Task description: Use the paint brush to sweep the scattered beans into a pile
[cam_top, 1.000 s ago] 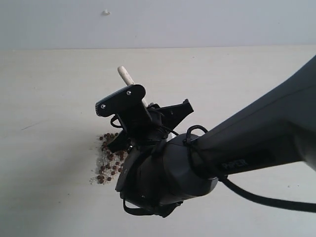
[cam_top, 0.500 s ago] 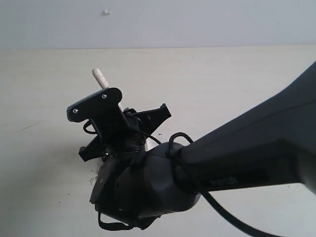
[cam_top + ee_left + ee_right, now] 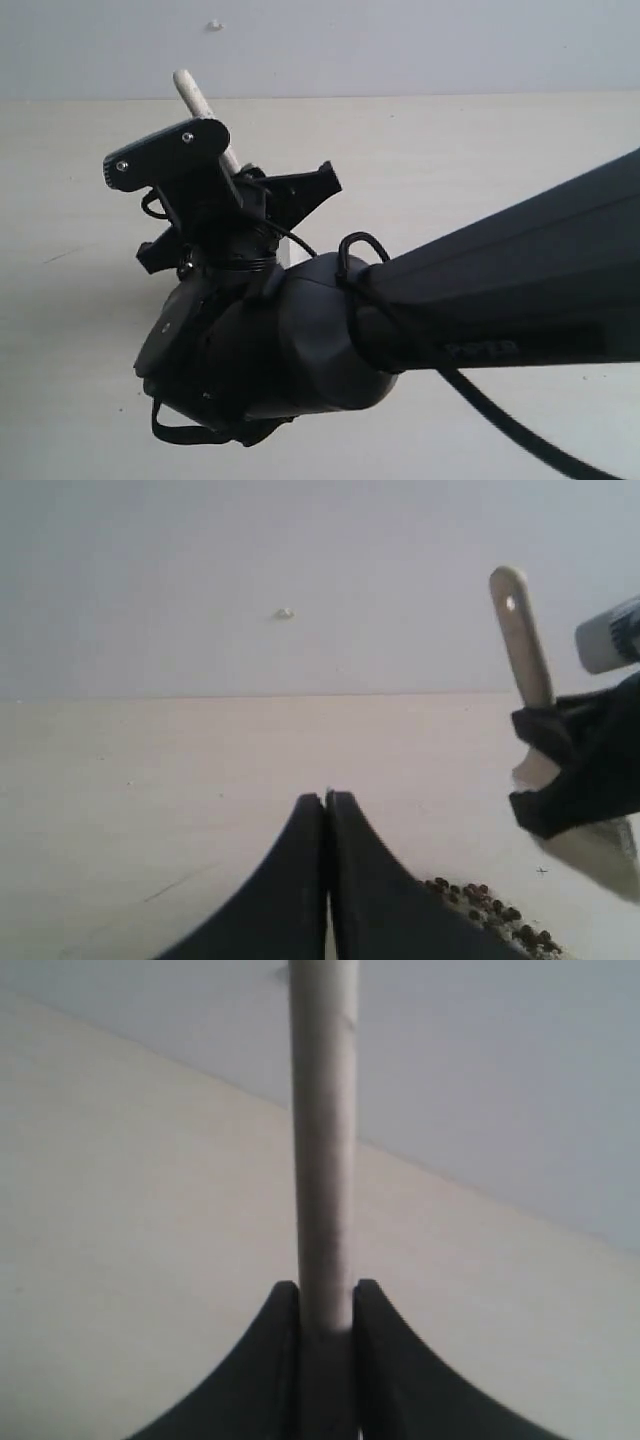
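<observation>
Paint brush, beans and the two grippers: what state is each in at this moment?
paint brush: held by its handle, hole end up.
beans: loose on the table in a cluster, partly cut off by the frame edge.
right gripper: shut on the paint brush.
left gripper: shut, holding nothing.

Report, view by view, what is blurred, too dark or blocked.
Exterior view: the right arm is a near-black mass with little detail, hiding much of the table. Left wrist view: soft even light; the left pincer is a dark silhouette, the beans small and soft. Right wrist view: the paint brush handle, in the right pincer, is close and out of focus.
</observation>
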Motion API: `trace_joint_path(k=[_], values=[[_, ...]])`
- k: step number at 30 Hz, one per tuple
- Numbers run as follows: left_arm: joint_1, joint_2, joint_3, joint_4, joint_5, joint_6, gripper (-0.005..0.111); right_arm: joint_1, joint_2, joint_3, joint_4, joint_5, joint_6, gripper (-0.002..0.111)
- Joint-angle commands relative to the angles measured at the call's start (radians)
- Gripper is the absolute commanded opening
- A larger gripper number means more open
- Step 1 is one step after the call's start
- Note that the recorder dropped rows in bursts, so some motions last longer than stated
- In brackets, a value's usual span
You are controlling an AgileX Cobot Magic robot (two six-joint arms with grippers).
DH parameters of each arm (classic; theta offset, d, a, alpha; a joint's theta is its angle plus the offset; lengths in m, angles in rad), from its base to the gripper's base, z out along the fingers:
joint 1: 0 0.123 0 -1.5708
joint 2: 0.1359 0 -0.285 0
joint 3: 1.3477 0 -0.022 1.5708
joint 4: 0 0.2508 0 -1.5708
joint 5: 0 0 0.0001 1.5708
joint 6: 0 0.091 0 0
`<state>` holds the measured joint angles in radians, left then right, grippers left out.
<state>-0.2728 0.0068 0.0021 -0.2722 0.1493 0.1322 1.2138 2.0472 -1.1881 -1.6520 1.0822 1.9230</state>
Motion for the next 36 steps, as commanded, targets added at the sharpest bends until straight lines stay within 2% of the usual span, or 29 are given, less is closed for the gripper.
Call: trace_joint_path(k=[1,4,17,23,26,36], values=[[-0.005,-0.007,-0.002,-0.010,-0.009,-0.005,0.000,0.036,-0.029,-0.004,0.111,0.139,-0.200,0.000],[-0.005,-0.007,-0.002,-0.010,-0.009,-0.005,0.000,0.048,-0.009,-0.003,0.193,0.139,-0.244,0.000],[-0.007,-0.007,-0.002,-0.010,-0.010,-0.005,0.000,0.094,0.142,-0.003,0.302,0.139,-0.209,0.000],[-0.007,-0.007,-0.002,-0.010,-0.010,-0.005,0.000,0.138,0.142,-0.005,0.245,0.123,-0.111,0.000],[-0.007,-0.007,-0.002,-0.010,-0.010,-0.005,0.000,0.138,0.142,-0.005,0.237,0.023,-0.052,0.000],[-0.007,-0.007,-0.002,-0.010,-0.010,-0.005,0.000,0.135,0.142,-0.017,0.222,0.008,0.038,0.000]])
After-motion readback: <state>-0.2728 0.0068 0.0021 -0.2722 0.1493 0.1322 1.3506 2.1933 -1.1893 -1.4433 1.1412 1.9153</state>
